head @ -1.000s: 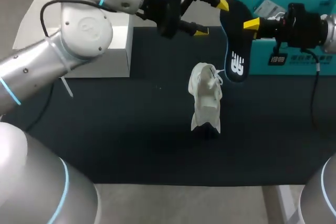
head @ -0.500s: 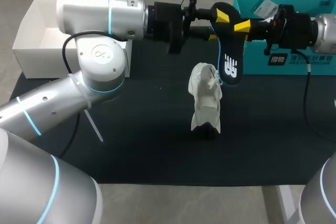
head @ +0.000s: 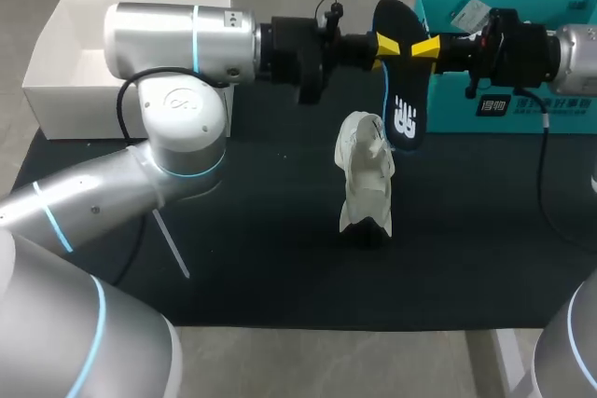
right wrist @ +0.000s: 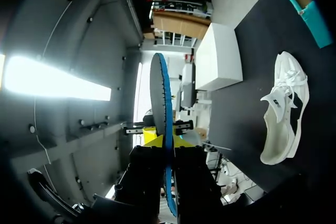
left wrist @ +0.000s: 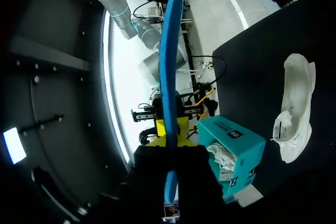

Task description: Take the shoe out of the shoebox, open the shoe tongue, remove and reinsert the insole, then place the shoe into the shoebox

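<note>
Left pincer point(head: 384, 44) and right pincer point(head: 427, 47) both clamp the insole point(head: 403, 109) mid-air, face to face. Insole is roughly level, long axis front to back. White shoe point(head: 366, 174) lies on the worktop point(head: 233, 230), roughly below it.

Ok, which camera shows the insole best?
The head view: the insole is held there with its whole broad dark face turned to the camera. The left wrist view catches it only edge-on, as a thin blue strip; the right one also shows part of its grey face.
</note>
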`<state>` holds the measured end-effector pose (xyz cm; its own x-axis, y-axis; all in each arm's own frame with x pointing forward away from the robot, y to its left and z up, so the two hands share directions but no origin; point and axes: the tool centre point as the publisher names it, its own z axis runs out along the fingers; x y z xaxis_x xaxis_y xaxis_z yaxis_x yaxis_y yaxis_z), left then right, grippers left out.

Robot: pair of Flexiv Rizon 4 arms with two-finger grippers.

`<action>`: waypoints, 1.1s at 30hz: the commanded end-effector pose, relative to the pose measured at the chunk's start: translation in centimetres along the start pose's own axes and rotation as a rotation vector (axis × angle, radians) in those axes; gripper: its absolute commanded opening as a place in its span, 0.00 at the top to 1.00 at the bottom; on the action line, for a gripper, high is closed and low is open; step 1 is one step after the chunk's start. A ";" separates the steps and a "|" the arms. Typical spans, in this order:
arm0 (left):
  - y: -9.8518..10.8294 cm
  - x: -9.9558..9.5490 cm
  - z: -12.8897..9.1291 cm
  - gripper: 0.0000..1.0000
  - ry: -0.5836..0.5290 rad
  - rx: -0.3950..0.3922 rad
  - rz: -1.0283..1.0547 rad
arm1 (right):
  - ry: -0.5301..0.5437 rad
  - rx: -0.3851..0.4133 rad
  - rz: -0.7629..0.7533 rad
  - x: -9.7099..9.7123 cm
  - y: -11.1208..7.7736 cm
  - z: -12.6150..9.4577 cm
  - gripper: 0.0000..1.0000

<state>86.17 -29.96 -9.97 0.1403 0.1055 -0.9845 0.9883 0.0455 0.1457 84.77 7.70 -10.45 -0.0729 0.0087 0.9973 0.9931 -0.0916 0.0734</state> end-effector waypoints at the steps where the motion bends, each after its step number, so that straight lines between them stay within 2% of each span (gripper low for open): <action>1: -0.3 -0.1 0.0 1.00 0.011 0.002 -0.003 | -0.013 -0.009 0.000 0.3 -0.3 0.2 1.00; 2: -0.3 -0.1 0.1 1.00 0.011 0.004 -0.004 | -0.021 -0.012 0.001 0.3 -0.4 0.1 0.78; 3: -0.4 -0.1 0.0 1.00 0.013 0.007 -0.007 | -0.038 -0.013 0.000 0.3 -0.4 0.1 0.04; 4: -0.5 -0.1 0.0 1.00 0.015 0.008 -0.010 | -0.053 -0.017 -0.002 0.4 -0.5 0.0 0.00; 7: -0.5 0.1 -0.3 1.00 0.023 0.003 -0.038 | -0.123 -0.029 -0.011 0.5 -0.7 -0.6 0.00; 11: -0.6 0.3 -1.0 1.00 0.016 -0.025 -0.097 | -0.236 -0.045 -0.010 0.3 -1.1 -2.8 0.00; 17: -0.9 0.6 -2.0 1.00 0.027 -0.048 -0.150 | -0.319 -0.042 0.006 -0.2 -1.2 -5.6 0.00; 25: -1.2 0.6 -2.4 1.00 0.000 -0.101 -0.251 | -0.319 -0.042 0.006 -0.2 -1.2 -5.6 0.00; 33: -2.2 0.1 -2.8 1.00 0.017 -0.069 -0.269 | -0.326 -0.038 0.016 -0.5 -1.3 -5.9 0.00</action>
<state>84.04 -27.67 -10.36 -0.1266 0.0898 -0.9879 0.9834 0.1415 -0.1132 83.12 2.26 -10.80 -0.0270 0.3168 0.9481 0.9883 -0.1340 0.0729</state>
